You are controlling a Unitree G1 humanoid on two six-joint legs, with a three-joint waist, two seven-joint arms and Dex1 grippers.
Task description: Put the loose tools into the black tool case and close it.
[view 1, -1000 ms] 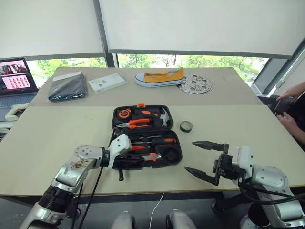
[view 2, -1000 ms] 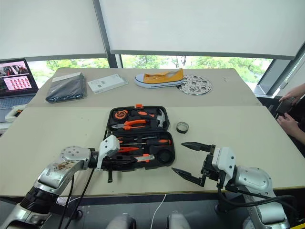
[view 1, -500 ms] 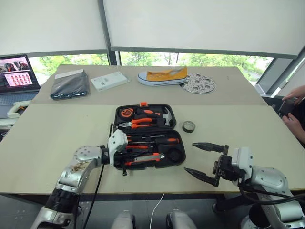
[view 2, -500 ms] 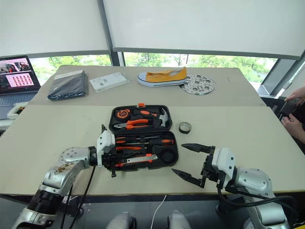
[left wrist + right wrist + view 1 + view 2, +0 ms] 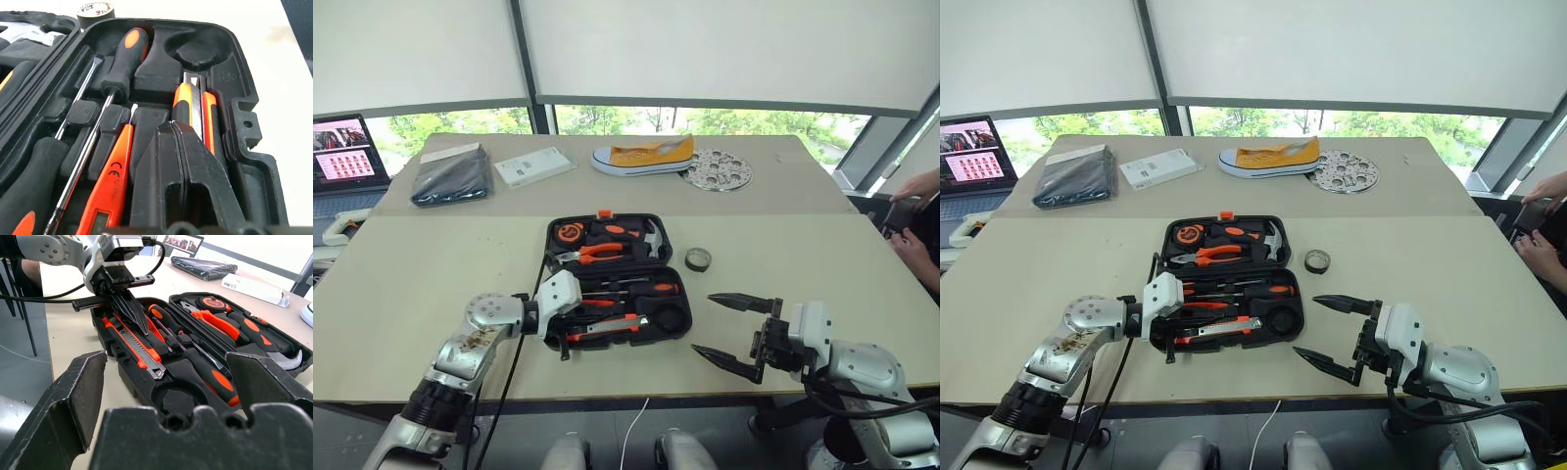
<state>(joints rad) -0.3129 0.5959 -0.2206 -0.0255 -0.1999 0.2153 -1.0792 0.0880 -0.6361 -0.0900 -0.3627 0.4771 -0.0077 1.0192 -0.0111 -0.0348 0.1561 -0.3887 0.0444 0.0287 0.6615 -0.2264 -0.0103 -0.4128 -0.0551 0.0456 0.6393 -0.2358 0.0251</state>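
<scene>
One loose item is left outside the black tool case (image 5: 617, 279): the small dark tape roll (image 5: 697, 258), lying flat on the worktop (image 5: 431, 264) just beside the case at its 3 o'clock side, level with the hinge. It looks light and stiff, a short ring that could skid on the smooth top; I would pinch it across its outer wall, or with one finger through the hole. The round recess (image 5: 668, 318) in the near half of the case looks like its seat.

Both black-and-orange screwdrivers (image 5: 117, 63), the orange tester screwdriver (image 5: 110, 181) and the utility knife (image 5: 193, 115) lie in their moulded slots. They are hard and slim, with slick shafts.

The left gripper (image 5: 570, 328) has its fingers pressed together, holding nothing, tips down over the knife end of the near half. The right gripper (image 5: 732, 328) hangs at the case's 4 o'clock with fingers spread wide and empty.

The case is rigid plastic; its far half, holding pliers (image 5: 592, 255), must fold over, so the left fingers stand in the way. At 12 o'clock, well apart, lie a yellow shoe (image 5: 641, 157), a perforated metal disc (image 5: 716, 170), a white box (image 5: 533, 166) and a dark pouch (image 5: 452, 181)
</scene>
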